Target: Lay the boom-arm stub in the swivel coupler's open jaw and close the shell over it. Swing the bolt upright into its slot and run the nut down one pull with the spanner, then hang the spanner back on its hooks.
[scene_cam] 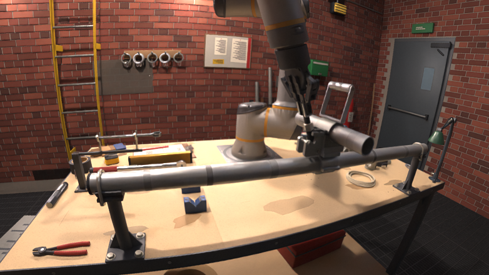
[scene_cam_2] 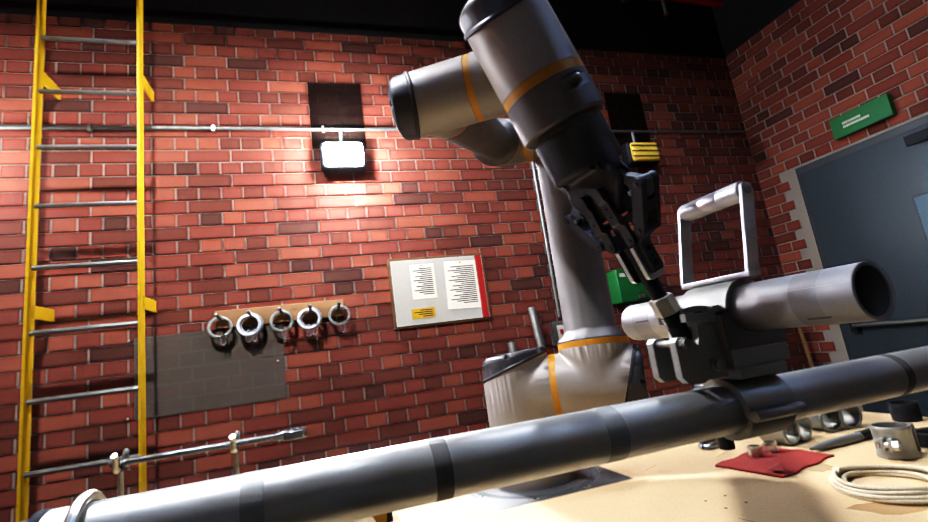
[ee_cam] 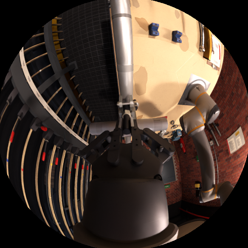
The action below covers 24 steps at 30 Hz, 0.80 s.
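Observation:
The boom-arm stub (scene_cam: 345,132) (scene_cam_2: 798,300) lies across the swivel coupler (scene_cam: 316,143) (scene_cam_2: 720,344), which is clamped on the long horizontal pipe (scene_cam: 239,169), and the coupler's shell with its loop handle (scene_cam: 336,99) sits over the stub. I hold the coupler's bolt (scene_cam: 306,121) (scene_cam_2: 657,293) (ee_cam: 126,122) in my closed gripper (scene_cam: 305,111) (scene_cam_2: 642,269) (ee_cam: 126,131); it stands near upright, leaning a little. Its nut (scene_cam: 307,128) sits at the coupler's top. The spanner (scene_cam: 128,135) (scene_cam_2: 207,445) hangs on its hooks at the bench's far left.
The long pipe runs across the bench just below my gripper on two stands (scene_cam: 124,236). Blue V-blocks (scene_cam: 195,204), a rope coil (scene_cam: 360,178), pliers (scene_cam: 61,249) and a red cloth (scene_cam_2: 772,461) lie on the bench. A lamp (scene_cam: 441,136) stands at the right edge.

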Each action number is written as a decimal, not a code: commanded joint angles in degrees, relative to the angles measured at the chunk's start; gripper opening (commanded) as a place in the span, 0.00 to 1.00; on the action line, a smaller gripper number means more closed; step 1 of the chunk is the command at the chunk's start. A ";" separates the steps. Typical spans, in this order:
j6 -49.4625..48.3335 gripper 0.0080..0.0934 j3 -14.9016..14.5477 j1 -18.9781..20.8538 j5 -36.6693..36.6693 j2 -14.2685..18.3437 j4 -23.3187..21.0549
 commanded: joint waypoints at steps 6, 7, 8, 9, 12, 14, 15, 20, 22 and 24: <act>2.81 0.00 0.61 2.19 -2.74 -1.16 -2.70; 3.29 0.00 0.73 2.56 -3.26 -1.33 -3.16; 3.76 0.00 0.84 2.93 -3.80 -1.50 -3.61; 4.24 0.00 0.96 3.31 -4.34 -1.66 -4.06; 5.64 0.00 1.29 4.45 -5.97 -2.12 -5.38; 6.54 0.00 1.51 5.21 -7.06 -2.39 -6.21; 6.98 0.00 1.62 5.58 -7.60 -2.52 -6.61; 9.05 0.00 2.11 7.41 -10.25 -3.05 -8.47; 9.80 0.00 2.30 8.10 -11.25 -3.22 -9.13; 10.51 0.00 2.47 8.76 -12.20 -3.37 -9.74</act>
